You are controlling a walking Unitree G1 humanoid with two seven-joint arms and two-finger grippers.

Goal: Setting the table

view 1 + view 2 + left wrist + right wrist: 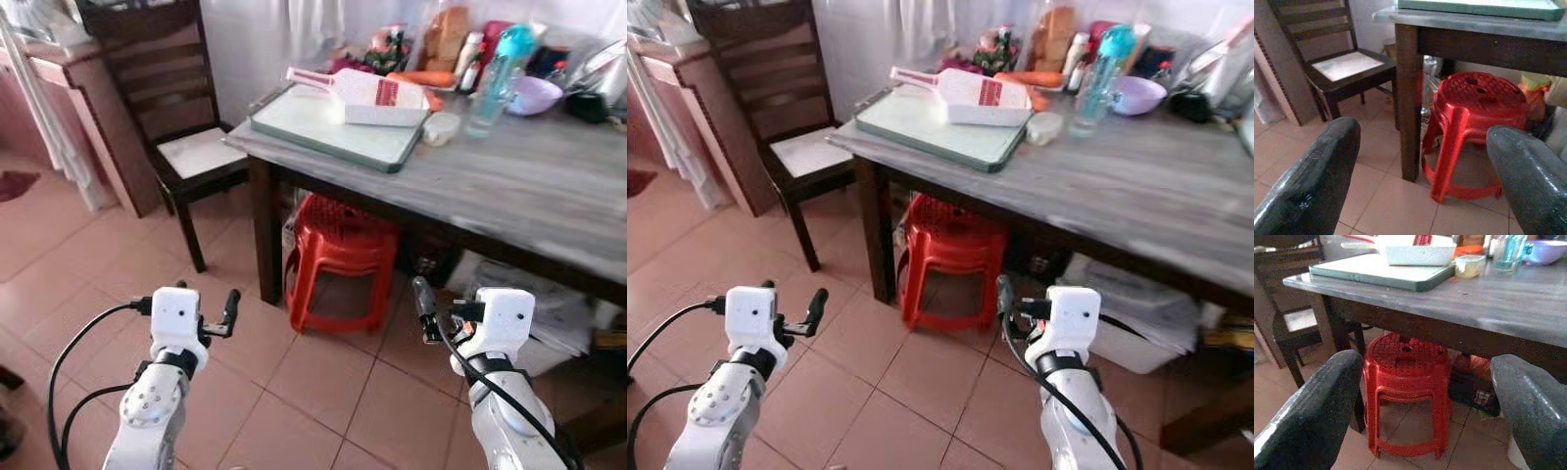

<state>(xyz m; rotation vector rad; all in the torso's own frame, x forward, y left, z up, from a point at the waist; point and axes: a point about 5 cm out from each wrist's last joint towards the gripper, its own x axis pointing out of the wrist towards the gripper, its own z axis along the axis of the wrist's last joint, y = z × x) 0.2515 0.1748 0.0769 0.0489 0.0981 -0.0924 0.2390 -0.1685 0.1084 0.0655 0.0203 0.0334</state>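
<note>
Left eye view: a grey table (529, 186) stands ahead, with a green tray (333, 127) at its far left corner and a white scoop (367, 98) resting on it; the scoop's red label is too blurred to read. Just right of the tray are a small tub (441, 127), a teal bottle (498, 73) and a purple bowl (534, 95). A red stool (338, 259) sits under the table, a dark chair (171, 117) to the left. The left gripper (208, 311) and right gripper (423, 311) hang low over the tiled floor, both spread and empty.

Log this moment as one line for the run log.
phase: approaching table | left gripper: open, empty, low | right gripper: open, empty, low | on table: green tray, purple bowl | under: red stool
</note>
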